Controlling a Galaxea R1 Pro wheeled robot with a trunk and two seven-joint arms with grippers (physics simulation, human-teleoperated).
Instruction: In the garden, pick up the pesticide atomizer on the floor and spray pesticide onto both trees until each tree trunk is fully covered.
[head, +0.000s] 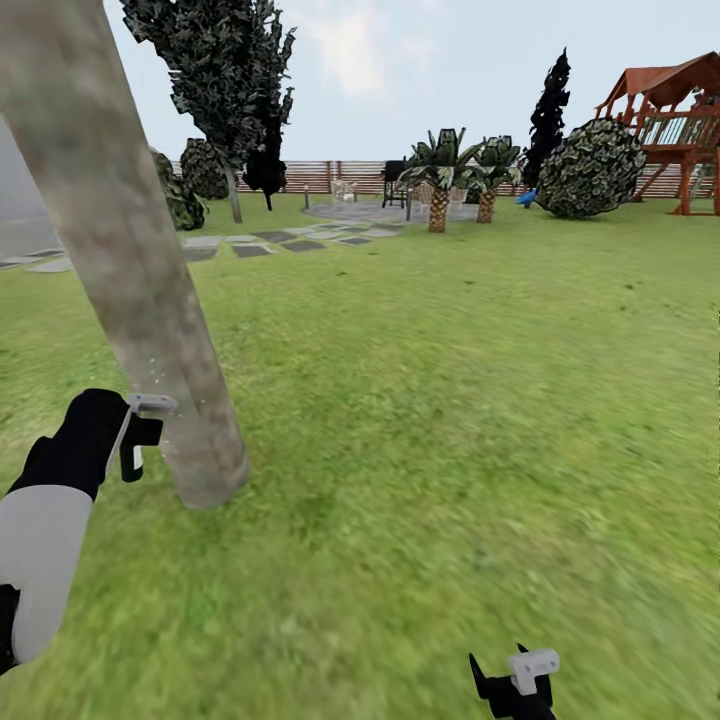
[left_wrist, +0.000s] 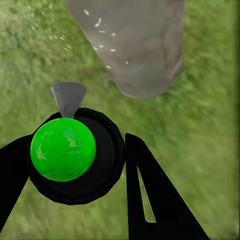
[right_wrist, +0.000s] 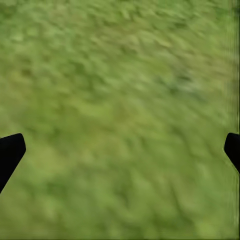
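Left tool (left_wrist: 75, 190) clamps one atomizer (left_wrist: 63, 149) beside one tree trunk (head: 130, 260); right tool (right_wrist: 120, 150) gapes.

green-capped atomizer (left_wrist: 63, 149) beside speckled beige trunk (head: 130, 260)

obstacle: tree trunk (head: 150, 300) just beside left pincer (head: 140, 440) | free: open grass (head: 450, 400) rightward

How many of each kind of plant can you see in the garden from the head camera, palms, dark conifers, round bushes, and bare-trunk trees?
Short palms: 2
Near-black narrow conifers: 2
Round leafy bushes: 3
Bare-trunk trees: 2
Total: 9
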